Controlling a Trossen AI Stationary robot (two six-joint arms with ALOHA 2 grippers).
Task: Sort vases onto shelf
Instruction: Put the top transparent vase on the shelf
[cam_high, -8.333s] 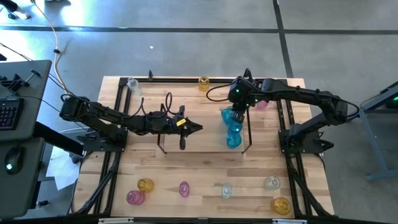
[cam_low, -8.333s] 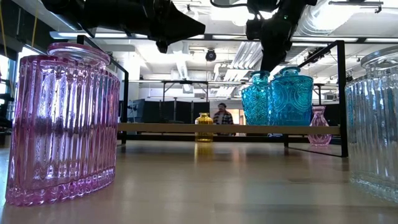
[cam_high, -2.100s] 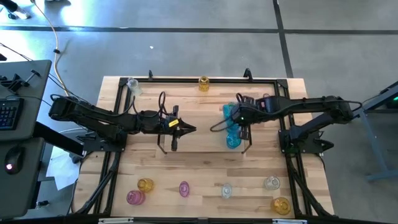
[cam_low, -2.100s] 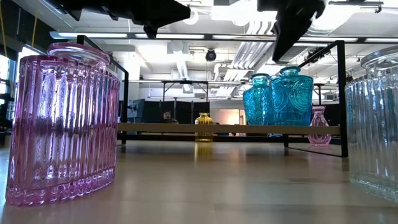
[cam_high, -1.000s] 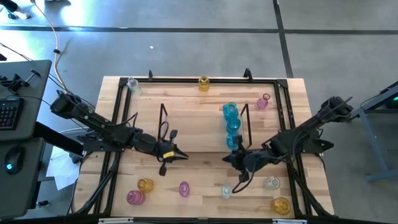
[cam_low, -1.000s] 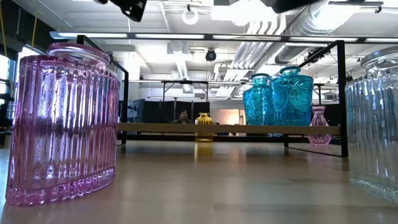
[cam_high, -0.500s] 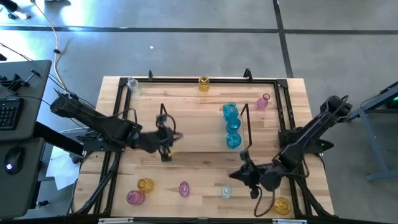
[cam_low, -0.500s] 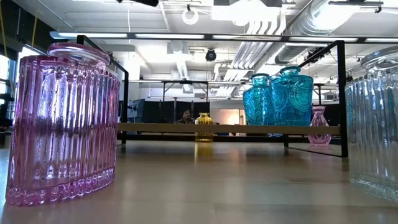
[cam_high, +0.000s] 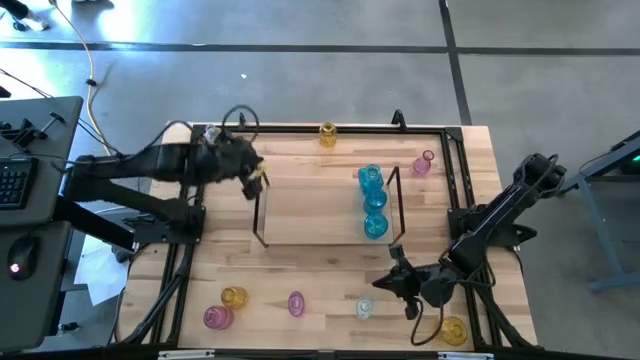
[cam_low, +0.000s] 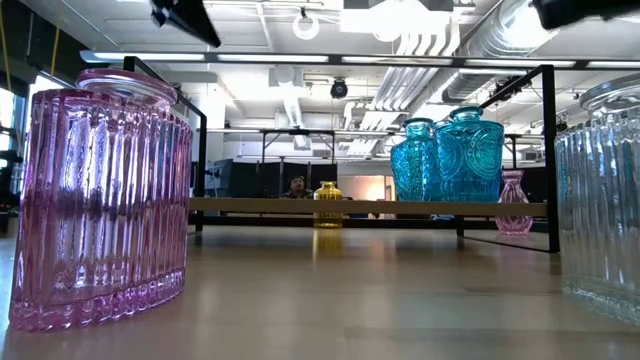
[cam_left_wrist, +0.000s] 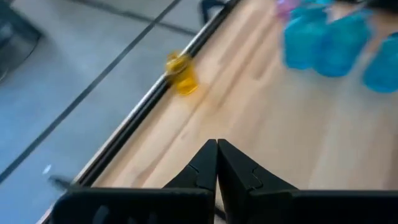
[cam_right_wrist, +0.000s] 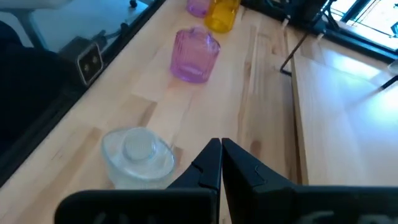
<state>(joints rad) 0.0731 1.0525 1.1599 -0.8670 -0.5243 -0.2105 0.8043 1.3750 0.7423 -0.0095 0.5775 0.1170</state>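
Observation:
The shelf (cam_high: 320, 205) is a light-wood board between two wire frames. Three blue vases (cam_high: 374, 202) stand in a row on its right end. A yellow vase (cam_high: 328, 134) and a small pink vase (cam_high: 422, 163) stand on the table near the far edge. Along the near edge stand yellow (cam_high: 233, 297), pink (cam_high: 296, 303) and clear (cam_high: 365, 307) vases. My left gripper (cam_high: 263, 180) hangs shut and empty above the shelf's left frame. My right gripper (cam_high: 380, 282) is shut and empty just beside the clear vase (cam_right_wrist: 138, 155).
More vases stand at the near edge: a pink one (cam_high: 216, 318) at the left, a clear one (cam_high: 437, 293) and a yellow one (cam_high: 452, 330) under my right arm. The black table frame (cam_high: 300, 127) runs along the far edge. A keyboard stand is left of the table.
My left gripper has risen and swung from the table's middle toward the far left corner, turning to point along the far edge. My right gripper has gone toward the near edge and down, stopping by the clear vase. No vase has moved.

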